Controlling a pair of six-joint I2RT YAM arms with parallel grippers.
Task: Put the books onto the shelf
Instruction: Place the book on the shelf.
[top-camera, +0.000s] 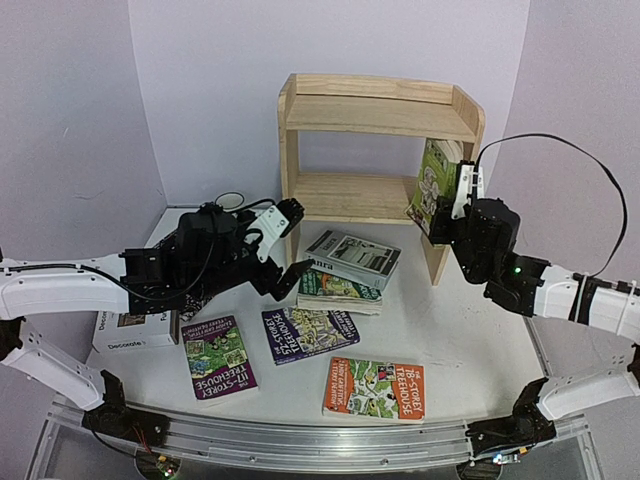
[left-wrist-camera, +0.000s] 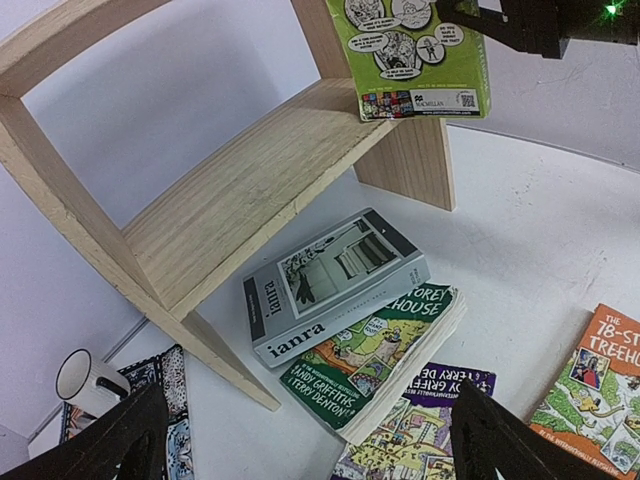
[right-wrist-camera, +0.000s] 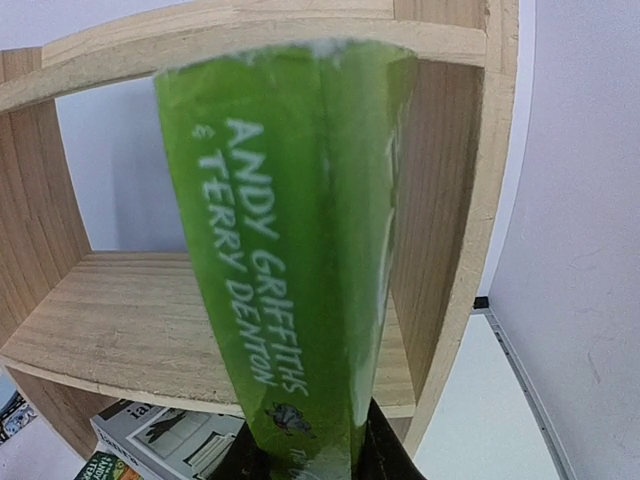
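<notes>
Holds a light green book (top-camera: 432, 185) upright in the right claw (top-camera: 462, 187) at the right end of the shelf's (top-camera: 380, 115) lower tier. Shows spine lettering only from the right wrist, back-cover barcode only from the left. Spreads the left claw (top-camera: 292, 247) wide above a grey book (top-camera: 355, 255) near the table's (top-camera: 470, 330) middle.

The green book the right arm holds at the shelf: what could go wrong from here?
1. The right gripper pinches the light green book only at one end, so it might swivel or slip.
2. Its far end sits close to the shelf upper board and right panel, and could catch there.
3. No other book stands on the lower tier to prop it, so once released it might topple.
</notes>
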